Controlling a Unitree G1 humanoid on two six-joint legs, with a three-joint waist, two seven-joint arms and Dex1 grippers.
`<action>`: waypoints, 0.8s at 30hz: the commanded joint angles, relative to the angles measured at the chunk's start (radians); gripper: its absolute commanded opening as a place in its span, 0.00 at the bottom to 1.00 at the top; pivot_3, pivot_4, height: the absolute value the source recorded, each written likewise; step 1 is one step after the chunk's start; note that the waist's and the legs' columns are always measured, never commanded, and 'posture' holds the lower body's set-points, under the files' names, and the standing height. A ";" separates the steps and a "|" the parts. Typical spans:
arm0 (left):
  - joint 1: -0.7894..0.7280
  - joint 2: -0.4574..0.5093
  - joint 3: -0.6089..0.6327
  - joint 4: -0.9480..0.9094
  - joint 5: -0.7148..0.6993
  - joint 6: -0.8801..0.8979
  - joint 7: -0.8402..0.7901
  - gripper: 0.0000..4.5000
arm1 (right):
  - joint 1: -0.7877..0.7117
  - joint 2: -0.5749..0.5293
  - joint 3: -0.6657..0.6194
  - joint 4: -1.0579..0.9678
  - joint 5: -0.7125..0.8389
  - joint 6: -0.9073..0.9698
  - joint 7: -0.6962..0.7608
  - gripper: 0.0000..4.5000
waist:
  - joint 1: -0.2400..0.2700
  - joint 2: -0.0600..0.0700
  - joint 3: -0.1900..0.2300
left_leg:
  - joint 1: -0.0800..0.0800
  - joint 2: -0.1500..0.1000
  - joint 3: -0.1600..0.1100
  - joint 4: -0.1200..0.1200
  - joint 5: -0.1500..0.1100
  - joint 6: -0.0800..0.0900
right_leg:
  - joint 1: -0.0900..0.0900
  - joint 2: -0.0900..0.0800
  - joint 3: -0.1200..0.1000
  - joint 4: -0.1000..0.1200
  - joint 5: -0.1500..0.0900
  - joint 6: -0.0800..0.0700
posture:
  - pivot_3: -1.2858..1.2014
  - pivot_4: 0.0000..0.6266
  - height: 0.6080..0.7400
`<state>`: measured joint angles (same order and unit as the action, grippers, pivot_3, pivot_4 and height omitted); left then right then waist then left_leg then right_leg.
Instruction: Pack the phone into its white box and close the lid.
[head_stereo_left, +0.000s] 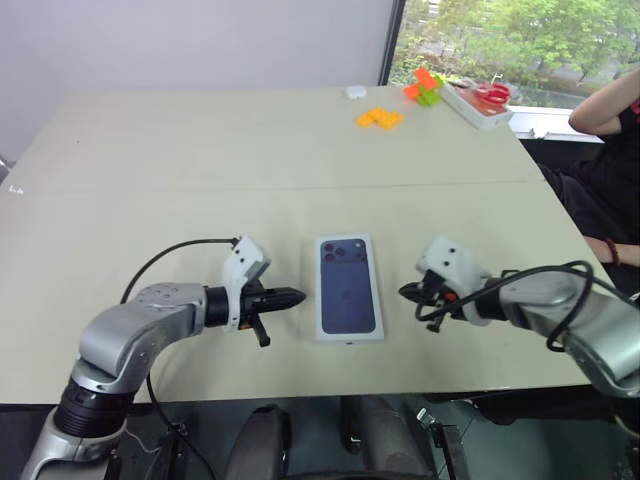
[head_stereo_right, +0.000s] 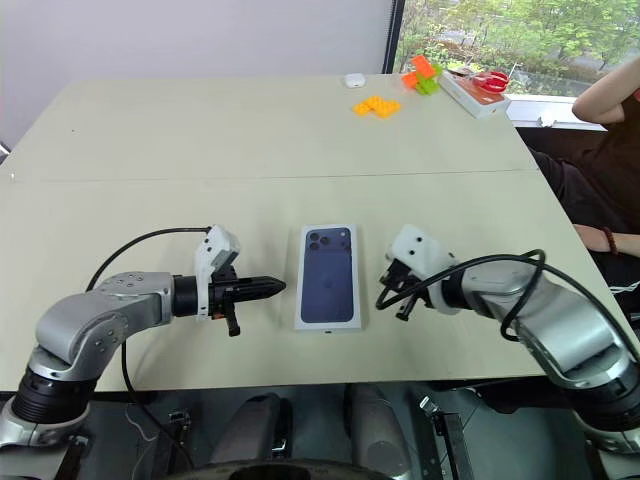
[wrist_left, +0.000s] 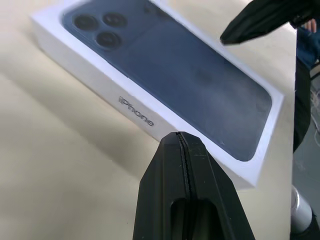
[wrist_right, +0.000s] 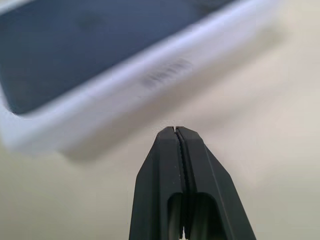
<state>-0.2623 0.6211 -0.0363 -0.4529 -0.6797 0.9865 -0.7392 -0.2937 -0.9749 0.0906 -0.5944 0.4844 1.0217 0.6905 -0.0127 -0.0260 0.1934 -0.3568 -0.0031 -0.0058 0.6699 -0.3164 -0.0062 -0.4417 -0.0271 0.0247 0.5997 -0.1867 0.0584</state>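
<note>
One white box (head_stereo_left: 349, 288) is lying flat on the table (head_stereo_left: 200, 180), near the front edge. Its lid (head_stereo_right: 329, 275) is sitting on it, showing a dark blue phone picture with three camera rings. Two grippers are pointing at it, one each side, not touching. The left gripper (head_stereo_left: 297, 297) and right gripper (head_stereo_left: 404, 291) are both keeping their fingers pressed together, holding nothing. Bare table is lying all around.

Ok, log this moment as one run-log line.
lid: on, box closed, flat on table | left gripper: shut, beside box, apart | right gripper: shut, other side, apart | phone: not visible
</note>
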 joint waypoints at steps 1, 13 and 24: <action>-0.040 -0.023 0.035 0.017 -0.009 -0.031 0.017 0.00 | 0.015 -0.025 -0.065 -0.014 -0.001 -0.082 0.052 0.01 | 0.000 0.000 0.000 | 0.000 0.000 0.000 0.000 0.000 0.000 | 0.000 0.000 0.000 0.000 0.000 0.000 | 0.52 0.24 1.00; -0.332 -0.241 -0.097 0.338 0.161 -0.027 0.187 0.00 | 0.082 0.049 -0.012 -0.167 0.106 -0.036 0.062 0.01 | 0.003 0.000 0.000 | 0.000 0.000 -0.001 0.014 0.000 0.000 | 0.006 0.000 -0.002 0.005 -0.001 0.004 | 0.52 0.24 1.00; -0.359 -0.245 -0.262 0.395 0.275 0.042 0.179 0.00 | 0.087 0.125 0.066 -0.099 0.070 0.099 -0.076 0.01 | 0.001 -0.001 -0.003 | 0.002 -0.001 -0.003 0.014 0.000 0.000 | 0.007 0.000 0.000 0.007 -0.002 0.004 | 0.52 0.24 1.00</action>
<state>-0.6384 0.3699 -0.2536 -0.0633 -0.4244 1.0097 -0.5524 -0.2048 -0.8469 0.1519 -0.7030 0.5712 1.0976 0.6363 -0.0121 -0.0268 0.1900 -0.3547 -0.0036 -0.0088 0.6836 -0.3167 -0.0060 -0.4337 -0.0271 0.0246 0.6064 -0.1889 0.0617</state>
